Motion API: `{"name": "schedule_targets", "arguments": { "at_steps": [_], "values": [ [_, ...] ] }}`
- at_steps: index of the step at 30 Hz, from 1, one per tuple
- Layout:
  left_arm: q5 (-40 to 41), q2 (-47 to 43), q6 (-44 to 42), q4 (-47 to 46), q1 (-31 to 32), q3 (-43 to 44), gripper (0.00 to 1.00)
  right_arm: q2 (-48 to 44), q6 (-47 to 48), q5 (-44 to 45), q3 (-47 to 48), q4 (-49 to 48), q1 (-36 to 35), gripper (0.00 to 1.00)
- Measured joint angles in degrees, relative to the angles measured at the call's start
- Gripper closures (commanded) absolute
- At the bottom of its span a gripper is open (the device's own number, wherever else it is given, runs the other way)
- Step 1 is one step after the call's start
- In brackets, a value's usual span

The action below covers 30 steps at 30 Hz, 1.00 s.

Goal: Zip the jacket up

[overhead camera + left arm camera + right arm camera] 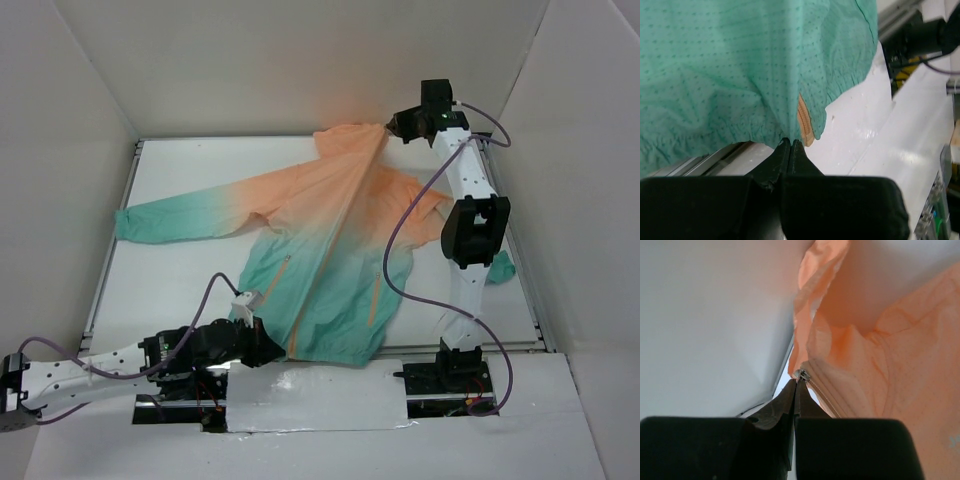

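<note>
Across the middle of the tabletop (170,290) the jacket (330,250) is spread; its near hem (740,127) is pinched by the low-lying left end effector (791,143), its zipper pull (801,374) by the far-outstretched right end effector (797,381).

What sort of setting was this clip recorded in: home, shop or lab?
Most likely a lab test booth. Plain white walls box in a white table, a left arm and a right arm are bolted at its near edge, and a lone jacket lies spread on it.
</note>
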State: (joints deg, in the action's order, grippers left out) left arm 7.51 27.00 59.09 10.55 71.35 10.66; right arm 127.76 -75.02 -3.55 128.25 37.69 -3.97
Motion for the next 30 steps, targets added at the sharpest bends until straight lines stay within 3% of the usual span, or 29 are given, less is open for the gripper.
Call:
{"name": "schedule_targets", "arguments": {
  "at_steps": [12,22,24,25,26,27,28,29,30],
  "values": [
    [12.0,2.2,12.4,12.9,0.0,3.1,1.00,0.0,7.2,-3.5,1.7,-7.3,0.6,1.00],
    [16.3,10.1,16.2,13.8,0.1,5.6,0.99,0.0,7.9,-6.2,-0.5,-13.8,0.6,0.97],
    [16.5,10.8,16.3,14.2,0.1,5.9,0.88,0.0,8.1,-6.3,-2.3,-15.1,0.6,0.75],
    [16.5,10.8,16.3,15.0,0.2,6.2,0.72,0.0,8.1,-5.8,-2.7,-15.9,0.6,0.64],
    [16.2,10.8,16.2,16.5,0.3,6.5,0.61,0.1,8.4,-5.2,-3.0,-17.3,0.7,0.43],
    [16.2,10.8,15.7,17.6,0.5,6.8,0.48,0.1,8.3,-4.7,-3.0,-18.1,0.9,0.33],
    [16.3,10.8,15.3,18.9,0.6,7.4,0.27,0.1,8.9,-4.3,-3.0,-19.1,1.1,0.26],
    [16.5,10.8,14.6,20.2,0.7,8.3,0.12,0.1,9.6,-3.9,-3.0,-20.3,1.3,0.00],
    [16.8,10.9,14.1,21.4,0.7,9.6,0.03,0.0,9.9,-3.7,-3.0,-21.1,1.4,0.00]
  ]
}}
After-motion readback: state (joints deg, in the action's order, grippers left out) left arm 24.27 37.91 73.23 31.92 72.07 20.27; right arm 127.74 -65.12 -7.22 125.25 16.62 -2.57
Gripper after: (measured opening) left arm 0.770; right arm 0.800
